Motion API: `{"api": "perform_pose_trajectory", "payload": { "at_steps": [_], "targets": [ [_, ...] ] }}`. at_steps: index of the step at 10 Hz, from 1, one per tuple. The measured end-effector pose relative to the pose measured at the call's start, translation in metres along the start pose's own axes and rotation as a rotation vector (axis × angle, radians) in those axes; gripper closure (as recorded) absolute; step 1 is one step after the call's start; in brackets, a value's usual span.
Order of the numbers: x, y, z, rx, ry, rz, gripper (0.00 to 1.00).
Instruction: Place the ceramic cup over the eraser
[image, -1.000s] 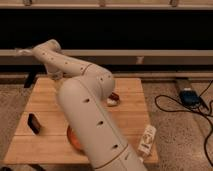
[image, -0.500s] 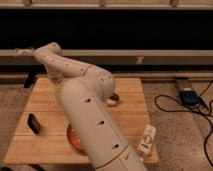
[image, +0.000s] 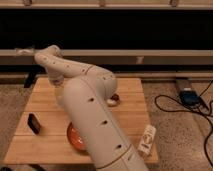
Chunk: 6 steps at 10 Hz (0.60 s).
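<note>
Pale wood forms the worktop, and you see it from the front with the robot's white arm rising out of the bottom of the view and filling the middle of the scene. The arm bends at an elbow high on the left, then drops towards the back left part of the worktop. The tool hangs there at its end, close above the wood and partly hidden behind the arm's thick link; you cannot tell whether it is apart, together or clamped on anything. The ceramic cup cannot be made out from this angle. The eraser lies on the left side of the worktop, forward of the tool and well apart from it, with bare wood all around it. An orange bowl sits nearer the front, to the right of the eraser, half covered by the arm. A red-and-white object peeks out just right of the arm near the middle. A white oblong object lies at the front right edge. Black cables trail over the speckled floor on the right.
</note>
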Motion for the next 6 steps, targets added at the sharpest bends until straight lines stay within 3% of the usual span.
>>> {"api": "perform_pose_trajectory", "payload": {
  "at_steps": [3,6],
  "targets": [
    [0.0027,0.0023,-0.0018,-0.011,0.002,-0.027,0.25],
    [0.0048,0.0033,-0.0020,-0.014,0.008,-0.042,0.50]
  ]
}}
